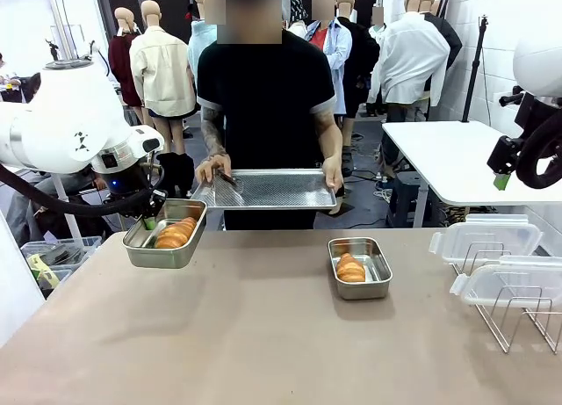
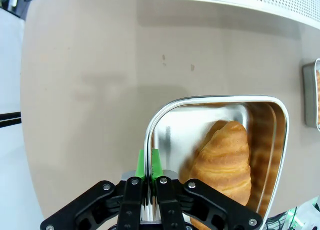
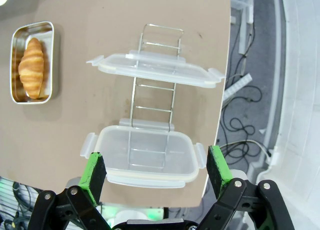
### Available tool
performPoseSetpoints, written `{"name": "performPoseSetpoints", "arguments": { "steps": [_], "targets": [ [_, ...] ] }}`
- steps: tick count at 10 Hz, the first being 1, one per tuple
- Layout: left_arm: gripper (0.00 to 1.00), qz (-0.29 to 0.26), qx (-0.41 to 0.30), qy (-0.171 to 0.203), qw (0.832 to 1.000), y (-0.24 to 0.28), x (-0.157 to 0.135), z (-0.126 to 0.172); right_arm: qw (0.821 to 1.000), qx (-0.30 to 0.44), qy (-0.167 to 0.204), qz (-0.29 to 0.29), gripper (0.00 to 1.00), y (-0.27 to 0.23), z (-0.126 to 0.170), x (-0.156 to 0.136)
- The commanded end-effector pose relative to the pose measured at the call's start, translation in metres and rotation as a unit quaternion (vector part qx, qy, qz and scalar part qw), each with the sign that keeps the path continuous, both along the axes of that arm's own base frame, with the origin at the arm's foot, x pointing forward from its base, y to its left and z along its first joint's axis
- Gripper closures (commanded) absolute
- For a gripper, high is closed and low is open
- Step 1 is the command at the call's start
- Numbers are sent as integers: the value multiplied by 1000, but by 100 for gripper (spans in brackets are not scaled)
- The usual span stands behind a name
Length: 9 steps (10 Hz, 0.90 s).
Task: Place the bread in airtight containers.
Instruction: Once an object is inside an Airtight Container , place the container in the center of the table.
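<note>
A robot lab: white arm (image 1: 70, 124), floor cables (image 3: 244, 127).

No lettering to read anywhere, just a small dark emblem (image 1: 81, 143) on the left arm's white casing (image 1: 53, 115), too tiny to make out.

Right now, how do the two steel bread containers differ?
The left container is pinched at its rim by the left gripper, above the table; the right container rests on the table, untouched. The left one is over the far left corner; the right one right of centre. Both are lidless and hold bread.
</note>
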<state>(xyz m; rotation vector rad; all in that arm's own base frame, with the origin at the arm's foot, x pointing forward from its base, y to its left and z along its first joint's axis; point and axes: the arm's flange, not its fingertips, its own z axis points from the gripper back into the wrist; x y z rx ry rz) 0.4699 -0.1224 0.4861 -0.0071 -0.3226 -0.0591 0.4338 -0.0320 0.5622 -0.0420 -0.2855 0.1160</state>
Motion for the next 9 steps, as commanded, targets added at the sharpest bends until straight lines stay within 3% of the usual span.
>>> {"name": "performPoseSetpoints", "arguments": {
  "steps": [1,5,9],
  "targets": [
    [100,-1,0,-12,1000,2,0,2,1000,-7,4,-8,0,1,2,2],
    [100,-1,-4,1,1000,7,4,-8,1000,-7,4,-8,0,1,2,2],
    [100,28,-17,1,999,43,27,-68,1000,-7,4,-8,0,1,2,2]
  ]
}}
